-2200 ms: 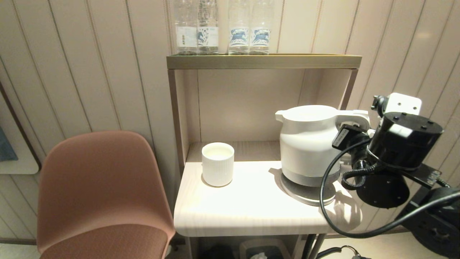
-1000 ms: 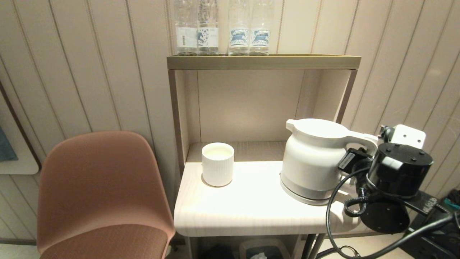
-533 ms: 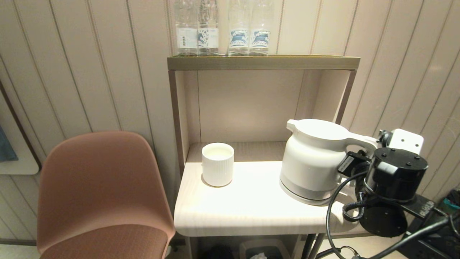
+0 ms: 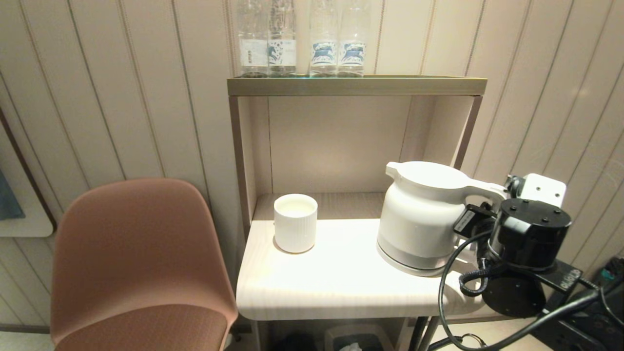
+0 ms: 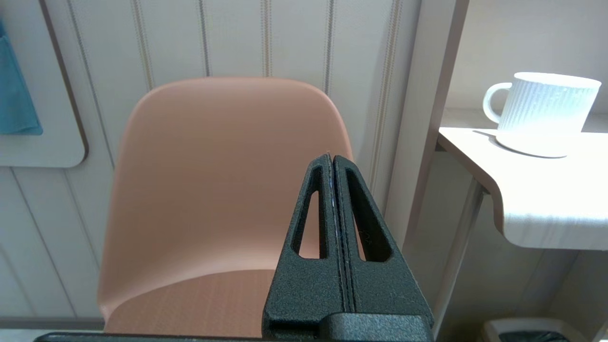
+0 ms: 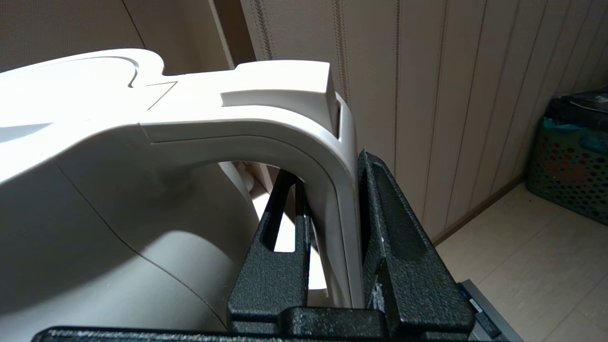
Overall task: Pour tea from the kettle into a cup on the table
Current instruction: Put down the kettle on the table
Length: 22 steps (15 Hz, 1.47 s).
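Head view shows the matte white electric kettle, a rounded plastic body tapering up to a flat lid with a small spout and a big loop handle, standing at the right end of the pale wood-grain surface with rounded corners, and seated upright on its base. Well apart from it, toward the surface's left end, stands the small white cylindrical cup, finely ribbed down its sides; the left wrist view shows a small loop handle on it. Above, a beige shelf frame with a brass-coloured top carries four clear plastic bottles. A smooth pinkish-brown moulded chair sits to the left of the surface. The right gripper, black with a grainy, triangular cut-out finger shape, reaches in from the kettle's right side: in the right wrist view its two fingers are closed to a narrow gap around the upright part of the handle, one finger inside the loop and one outside, both pressed against the smooth white plastic. The left gripper hangs off the surface's left side, in front of the chair back, its fingers pressed together with nothing between them.
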Tool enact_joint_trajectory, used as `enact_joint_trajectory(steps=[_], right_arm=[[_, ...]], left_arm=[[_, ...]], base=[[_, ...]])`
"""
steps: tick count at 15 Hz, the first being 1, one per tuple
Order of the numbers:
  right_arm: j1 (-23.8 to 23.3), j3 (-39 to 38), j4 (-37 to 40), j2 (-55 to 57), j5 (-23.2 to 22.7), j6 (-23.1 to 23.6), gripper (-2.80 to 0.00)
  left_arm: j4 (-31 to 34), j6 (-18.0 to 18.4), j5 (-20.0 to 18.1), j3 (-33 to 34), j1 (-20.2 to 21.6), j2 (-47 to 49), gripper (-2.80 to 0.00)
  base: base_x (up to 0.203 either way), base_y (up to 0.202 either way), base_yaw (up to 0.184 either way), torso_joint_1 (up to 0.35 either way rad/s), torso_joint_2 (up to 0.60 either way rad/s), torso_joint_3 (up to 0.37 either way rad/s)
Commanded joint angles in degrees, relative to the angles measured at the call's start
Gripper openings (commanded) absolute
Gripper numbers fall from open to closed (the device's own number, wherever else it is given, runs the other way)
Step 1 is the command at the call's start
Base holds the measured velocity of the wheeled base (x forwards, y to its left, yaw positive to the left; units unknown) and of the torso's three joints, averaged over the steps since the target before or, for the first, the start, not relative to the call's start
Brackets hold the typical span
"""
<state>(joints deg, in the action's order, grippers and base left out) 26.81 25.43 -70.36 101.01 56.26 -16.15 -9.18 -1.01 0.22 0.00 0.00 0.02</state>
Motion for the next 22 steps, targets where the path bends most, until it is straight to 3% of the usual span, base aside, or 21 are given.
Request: enact_joint_trajectory(steps=[1, 2, 3, 22], right_arm=[[0.0, -0.03, -0.3, 0.65, 0.25, -0.11, -2.8], [0.0, -0.12, -0.3, 0.68, 0.25, -0.02, -2.8], [0.0, -0.43, -0.3, 0.62, 0.25, -0.11, 0.0], [0.7, -4.07, -0.39, -3.8, 0.25, 0.94, 0.0]], left_arm=[[-0.14, -0.04, 0.04, 0.0, 0.0, -0.02, -2.8], [-0.12, -0.04, 0.04, 0.0, 0.0, -0.02, -2.8], [-0.05, -0.04, 0.04, 0.0, 0.0, -0.02, -2.8], [-0.05, -0.04, 0.04, 0.0, 0.0, -0.02, -2.8]], base=[[0.0, 0.0, 0.0, 0.0, 0.0, 0.0], [0.0, 0.0, 0.0, 0.0, 0.0, 0.0], [0.0, 0.0, 0.0, 0.0, 0.0, 0.0], [0.0, 0.0, 0.0, 0.0, 0.0, 0.0]])
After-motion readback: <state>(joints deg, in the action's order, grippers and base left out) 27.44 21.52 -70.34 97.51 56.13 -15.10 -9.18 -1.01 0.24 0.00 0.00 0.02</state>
